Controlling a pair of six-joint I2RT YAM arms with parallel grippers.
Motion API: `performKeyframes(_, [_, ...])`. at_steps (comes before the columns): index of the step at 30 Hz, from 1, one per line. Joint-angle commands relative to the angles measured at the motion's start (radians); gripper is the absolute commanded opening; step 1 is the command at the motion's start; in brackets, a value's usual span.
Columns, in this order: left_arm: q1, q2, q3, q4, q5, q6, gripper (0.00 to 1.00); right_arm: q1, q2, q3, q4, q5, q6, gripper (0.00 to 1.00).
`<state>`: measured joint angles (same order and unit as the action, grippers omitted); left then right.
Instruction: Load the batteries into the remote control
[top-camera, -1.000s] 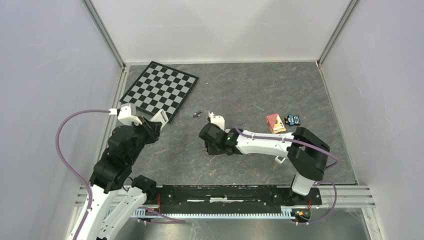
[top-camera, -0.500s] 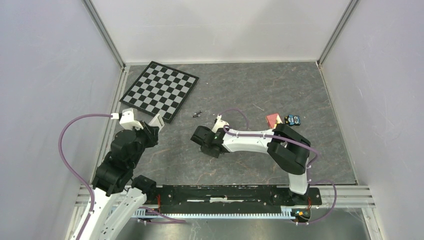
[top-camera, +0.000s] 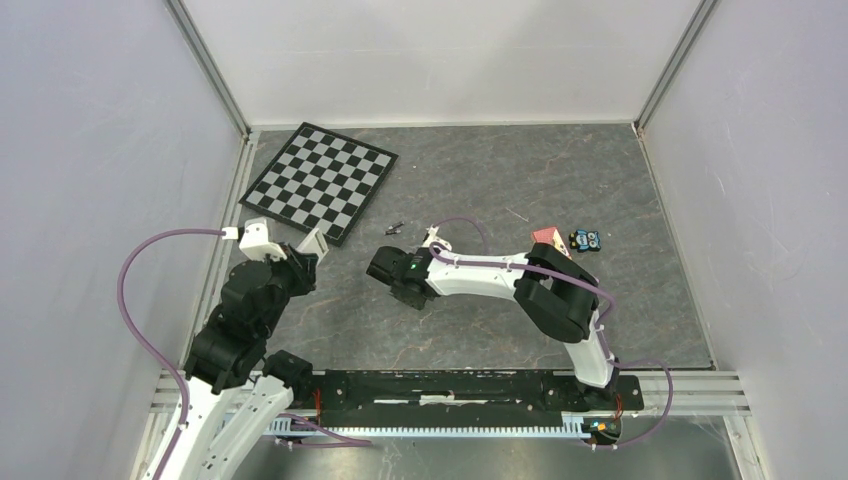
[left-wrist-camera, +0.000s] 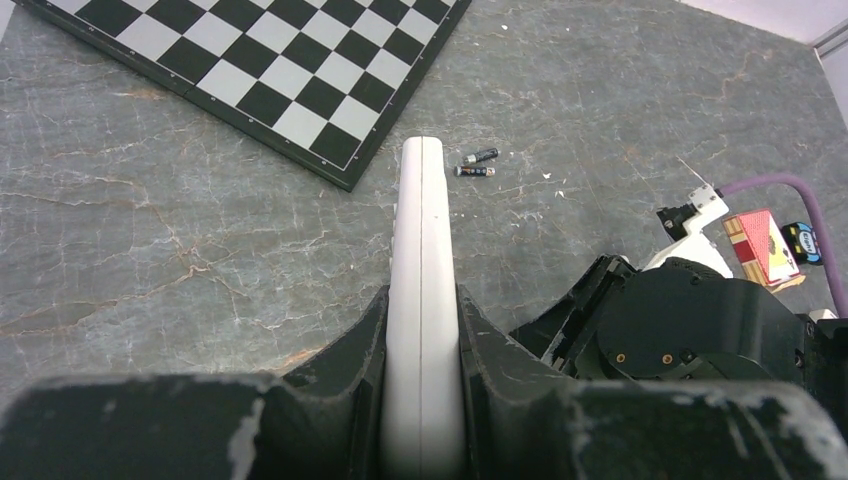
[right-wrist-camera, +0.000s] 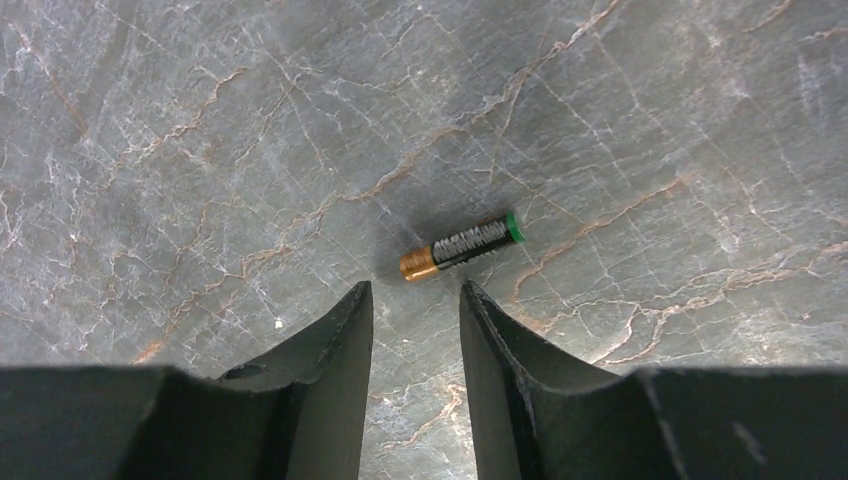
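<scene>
1. Starting with the left gripper (left-wrist-camera: 421, 325): its jaws are seen closed against the two flat faces of the remote (left-wrist-camera: 421, 220). The remote is held edge-on and sticks out well past the fingertips.
2. Only the narrow white edge of the remote, with its seam, is shown in the left wrist view. Which face carries the buttons cannot be told.
3. The remote is held above the table (left-wrist-camera: 150, 250), with its far end pointing at the bare surface just beside the near corner of the chessboard (left-wrist-camera: 270, 60).
4. The right gripper (right-wrist-camera: 415, 300) is pointed down at the table. A clear gap is noted between its two fingers, and nothing is gripped or touched.
5. One battery (right-wrist-camera: 462, 246) is recorded lying flat on the table just beyond the right fingertips, apart from both. Its body is black, with a copper end at the left of the view and a green band at the right, and it is set at a slight slant.
6. In the left wrist view, two batteries (left-wrist-camera: 478, 163) are seen side by side on the table, beyond the remote's tip and near the chessboard corner. The battery at the right gripper is not one of these.
7. A red box (top-camera: 545, 238) and a small blue object (top-camera: 586, 240) are noted on the table to the right, well apart from both grippers.
</scene>
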<state>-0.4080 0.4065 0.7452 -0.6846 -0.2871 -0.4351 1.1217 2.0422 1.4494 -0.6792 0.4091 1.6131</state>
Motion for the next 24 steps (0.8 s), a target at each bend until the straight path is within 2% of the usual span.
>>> performKeyframes(1, [-0.001,-0.005,0.0,0.042,-0.012,0.046,0.02,-0.005,0.033,-0.009,-0.118,0.021,0.073,0.42])
performKeyframes(6, [0.0,-0.001,-0.001,0.042,-0.006,0.046,0.02,-0.028,0.025,-0.044,-0.126,0.023,0.105,0.44])
performKeyframes(10, [0.0,0.004,-0.004,0.041,-0.001,0.044,0.02,-0.073,0.037,-0.035,-0.094,0.028,0.078,0.52])
performKeyframes(13, [0.0,0.014,-0.003,0.042,0.003,0.046,0.02,-0.101,0.045,-0.018,-0.109,0.033,0.072,0.53])
performKeyframes(19, [0.0,0.028,-0.001,0.046,0.003,0.051,0.02,-0.12,0.047,-0.033,-0.107,-0.001,0.079,0.49])
performKeyframes(24, [0.0,0.026,-0.004,0.046,0.007,0.05,0.02,-0.12,0.081,-0.011,-0.081,-0.019,0.013,0.46])
